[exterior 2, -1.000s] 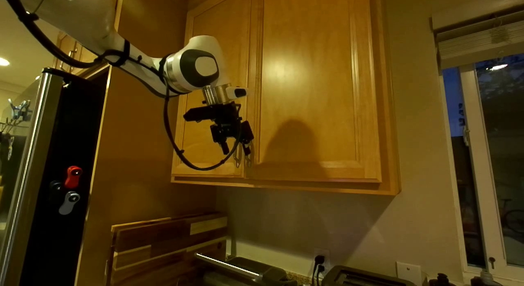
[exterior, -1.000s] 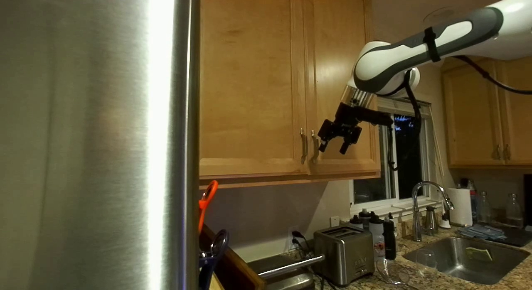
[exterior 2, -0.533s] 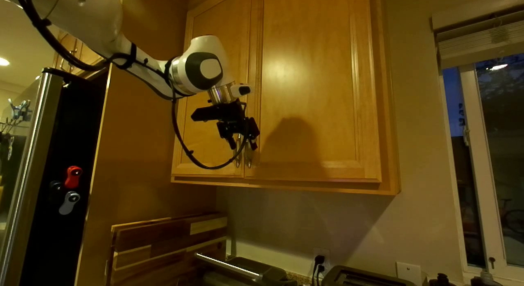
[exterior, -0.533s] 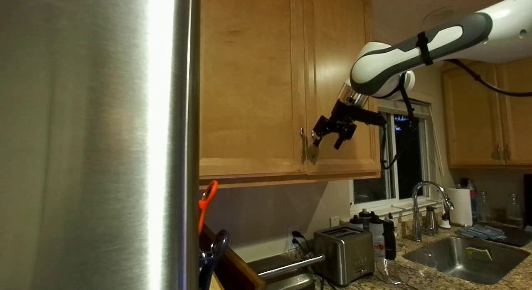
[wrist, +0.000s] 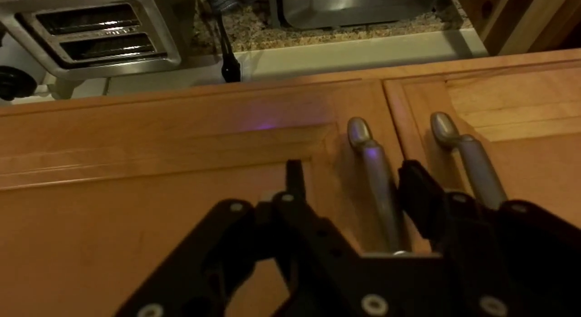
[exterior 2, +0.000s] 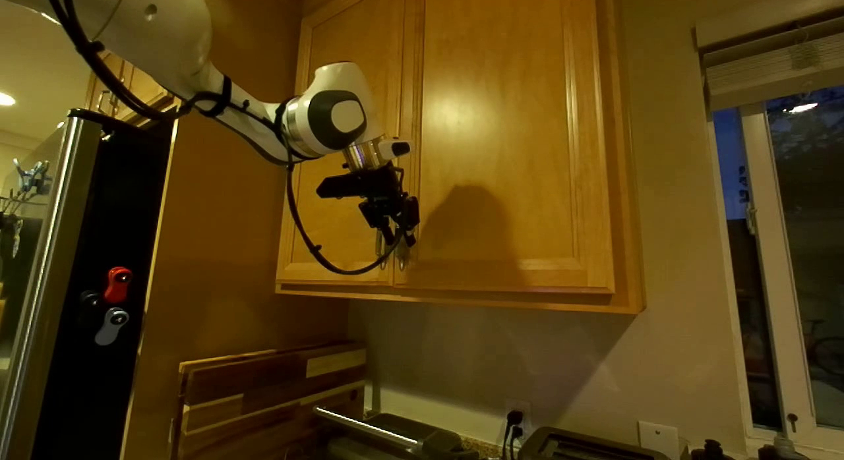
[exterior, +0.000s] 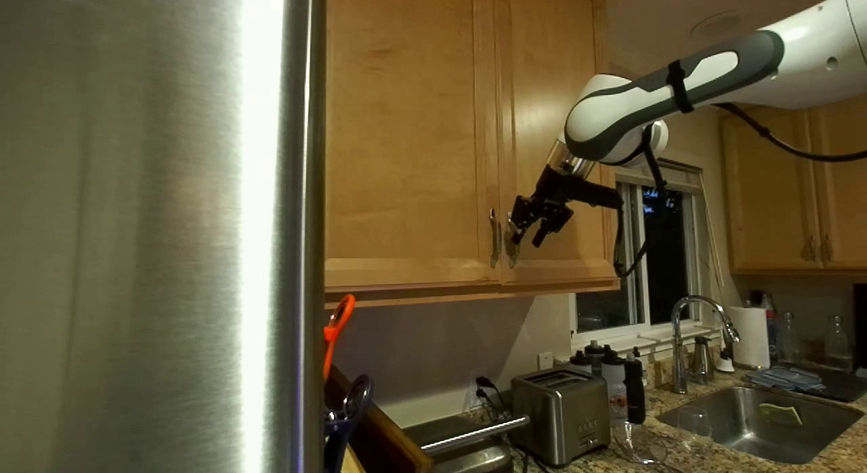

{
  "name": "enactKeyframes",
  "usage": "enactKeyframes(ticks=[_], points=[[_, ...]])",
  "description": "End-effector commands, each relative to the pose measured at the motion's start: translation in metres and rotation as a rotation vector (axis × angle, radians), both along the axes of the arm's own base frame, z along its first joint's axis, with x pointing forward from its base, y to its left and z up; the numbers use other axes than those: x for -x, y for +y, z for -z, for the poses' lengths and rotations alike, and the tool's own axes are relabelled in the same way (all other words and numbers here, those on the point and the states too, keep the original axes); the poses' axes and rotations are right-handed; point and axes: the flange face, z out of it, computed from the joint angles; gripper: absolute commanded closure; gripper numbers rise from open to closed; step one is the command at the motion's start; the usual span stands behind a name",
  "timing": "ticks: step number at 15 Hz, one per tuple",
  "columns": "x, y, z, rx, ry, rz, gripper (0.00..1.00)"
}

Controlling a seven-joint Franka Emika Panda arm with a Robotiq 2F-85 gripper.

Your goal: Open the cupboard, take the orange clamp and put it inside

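- Wrist view: tool [wrist: 352, 171] with its fingers [wrist: 296, 178] spread part-way, one on each side of a metal bar handle [wrist: 382, 187] right of frame centre; nothing pinched yet. The finger nearer the right edge stands between this handle and a second handle [wrist: 479, 167]; touching or just apart, cannot tell.
- Change over the last second: in both exterior views the tool has moved in to the handle, and the gap between its fingers looks narrower.
- Meaning, as judged: approach nearly done, grip on the handle being taken. Opening is the step in hand; stowing is not begun.
- Cupboard [exterior 2: 475, 140], filling the centre of an exterior view: honey-brown wood, panelled doors [exterior 2: 504, 97], pale sheen on the larger one. Doors closed, inside not seen.
- Orange clamp [exterior: 331, 333]: probably the orange-red piece left of centre in an exterior view. Rounded loop at top, slim stem below, rest hidden by the steel fridge [exterior: 156, 229]. Tool is well apart from it.
- Identity unsure: a red clip [exterior 2: 118, 284], lower left in an exterior view, might be meant instead.
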Motion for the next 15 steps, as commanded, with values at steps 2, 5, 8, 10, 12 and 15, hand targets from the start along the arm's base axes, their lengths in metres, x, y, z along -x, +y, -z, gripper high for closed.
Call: enactKeyframes(ticks=[2, 5, 8, 10, 12, 15], points=[[-0.0060, -0.0016, -0.0041, -0.022, -0.030, -0.004, 0.79], [-0.0080, 0.0045, -0.0042, -0.023, -0.030, -0.021, 0.93], [-0.0091, 0.0058, -0.0025, -0.002, -0.030, -0.033, 0.88], [-0.0095, 0.0050, -0.0015, 0.007, -0.028, -0.035, 0.90], [-0.0098, 0.0045, -0.0007, 0.005, -0.021, -0.033, 0.82], [-0.0132, 0.0046, 0.0001, 0.020, -0.019, -0.039, 0.53]])
